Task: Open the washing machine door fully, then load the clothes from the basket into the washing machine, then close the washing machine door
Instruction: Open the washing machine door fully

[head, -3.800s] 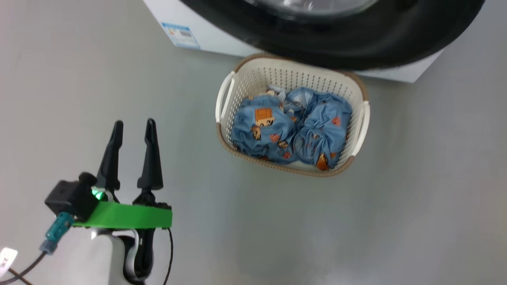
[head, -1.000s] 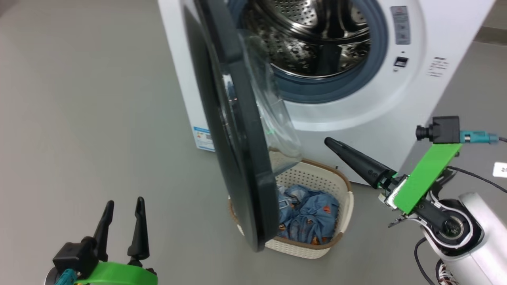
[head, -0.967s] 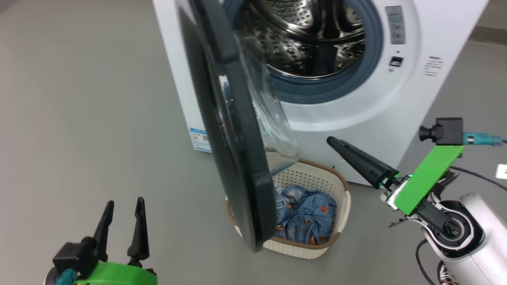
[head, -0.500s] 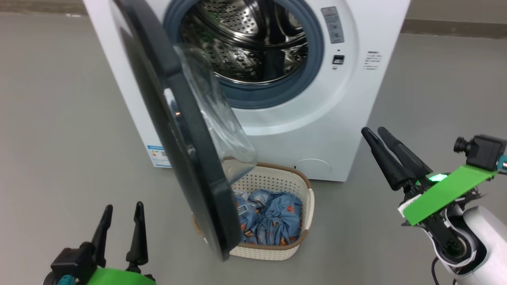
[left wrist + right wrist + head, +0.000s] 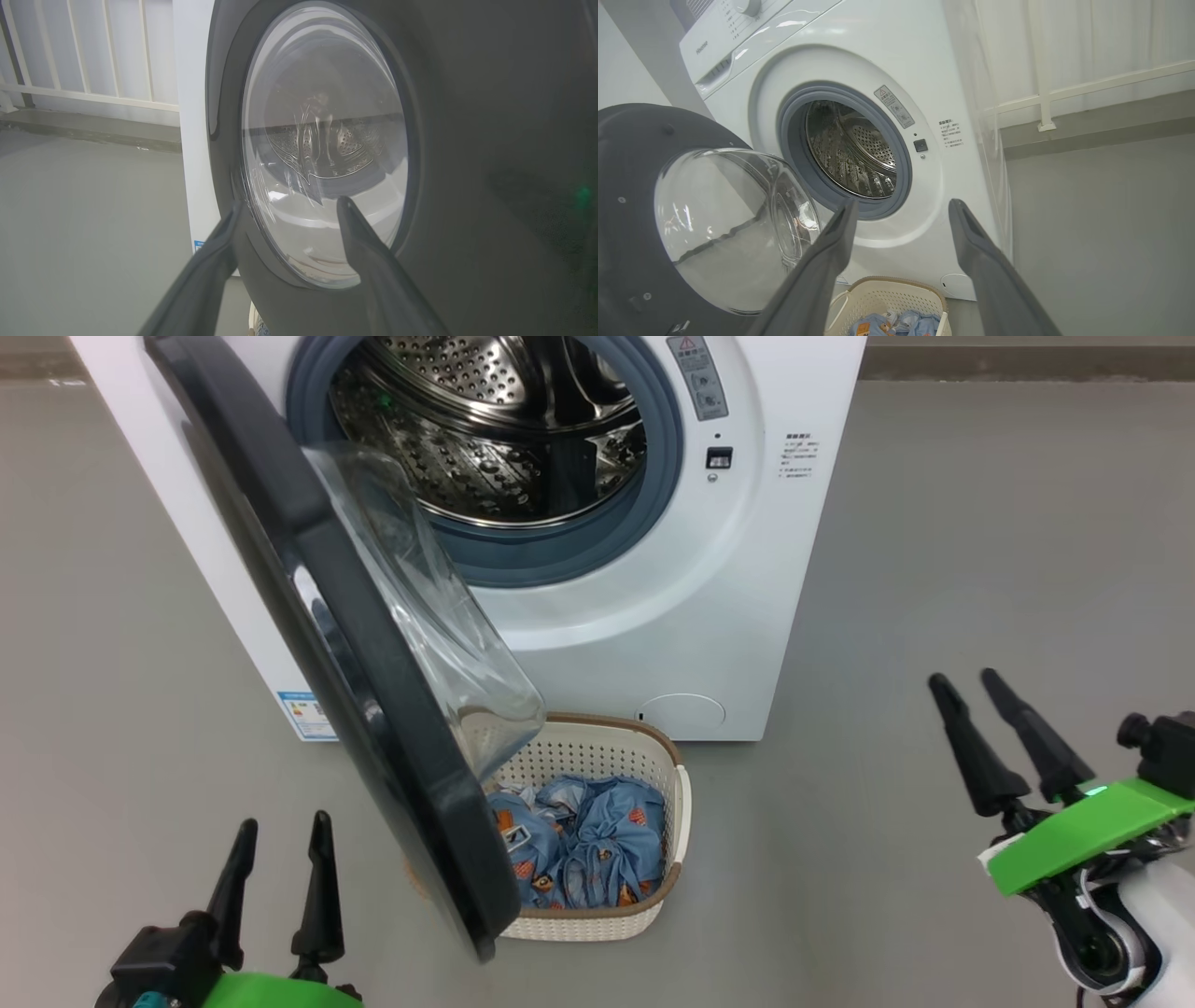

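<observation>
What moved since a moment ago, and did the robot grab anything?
The right hand drew back from the front of the washing machine, off to the right, and turned to point forward; it is open and empty. The whole view shifted too. The washing machine door stays partly open, the clothes stay in the basket, and the left hand stays low and open.

Upper centre of head view: washing machine (image 5: 653,644) front panel white, smooth, glossy. Inside it, drum (image 5: 485,448) perforated steel, mirror-bright. Around opening, door seal (image 5: 560,560) grey rubber, matt. Left of centre: washing machine door (image 5: 411,803) dark smooth rim, low sheen; window (image 5: 420,607) clear glass, shiny with reflections. Lower centre: basket (image 5: 607,756) cream perforated plastic, brown woven-look rim. In it, clothes (image 5: 597,845) soft blue printed cloth, crumpled, matt. Floor (image 5: 980,523) smooth grey, faint sheen.
</observation>
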Controlling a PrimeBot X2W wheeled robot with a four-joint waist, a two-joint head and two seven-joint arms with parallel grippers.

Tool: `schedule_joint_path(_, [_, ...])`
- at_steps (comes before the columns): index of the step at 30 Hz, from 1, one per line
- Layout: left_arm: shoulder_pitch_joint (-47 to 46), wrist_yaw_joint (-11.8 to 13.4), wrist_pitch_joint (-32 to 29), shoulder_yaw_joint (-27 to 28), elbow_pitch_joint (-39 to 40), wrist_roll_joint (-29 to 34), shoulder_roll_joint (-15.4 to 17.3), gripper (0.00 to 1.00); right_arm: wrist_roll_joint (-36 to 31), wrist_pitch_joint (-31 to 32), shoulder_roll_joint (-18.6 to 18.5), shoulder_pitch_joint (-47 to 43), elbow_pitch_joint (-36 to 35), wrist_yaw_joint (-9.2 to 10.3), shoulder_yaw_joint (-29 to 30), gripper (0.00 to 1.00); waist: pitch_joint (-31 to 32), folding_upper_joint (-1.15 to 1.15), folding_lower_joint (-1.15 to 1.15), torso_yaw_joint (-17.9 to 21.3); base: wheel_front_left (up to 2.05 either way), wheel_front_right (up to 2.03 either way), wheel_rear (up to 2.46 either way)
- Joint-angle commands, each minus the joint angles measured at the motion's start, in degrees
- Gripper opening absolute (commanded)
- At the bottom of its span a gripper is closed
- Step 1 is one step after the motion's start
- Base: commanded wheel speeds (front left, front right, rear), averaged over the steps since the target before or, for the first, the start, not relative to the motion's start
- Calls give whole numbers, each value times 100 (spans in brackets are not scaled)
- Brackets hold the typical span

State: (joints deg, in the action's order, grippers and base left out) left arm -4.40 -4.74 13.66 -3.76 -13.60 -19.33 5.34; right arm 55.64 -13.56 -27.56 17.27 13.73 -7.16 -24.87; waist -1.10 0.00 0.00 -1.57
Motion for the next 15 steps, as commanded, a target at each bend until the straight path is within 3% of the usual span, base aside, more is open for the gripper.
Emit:
schedule_joint_path(1, [-93, 24, 48, 162, 180, -49, 84, 100, -78, -76, -95, -51, -83, -33, 19, 100, -17, 0, 0, 19, 0, 0, 0])
schedule_joint_path(15, [-69, 40, 87, 126, 179, -84, 79, 100, -1823, -142, 643, -551, 455, -33, 1483, 100, 14, 0, 0, 33, 0, 0, 0])
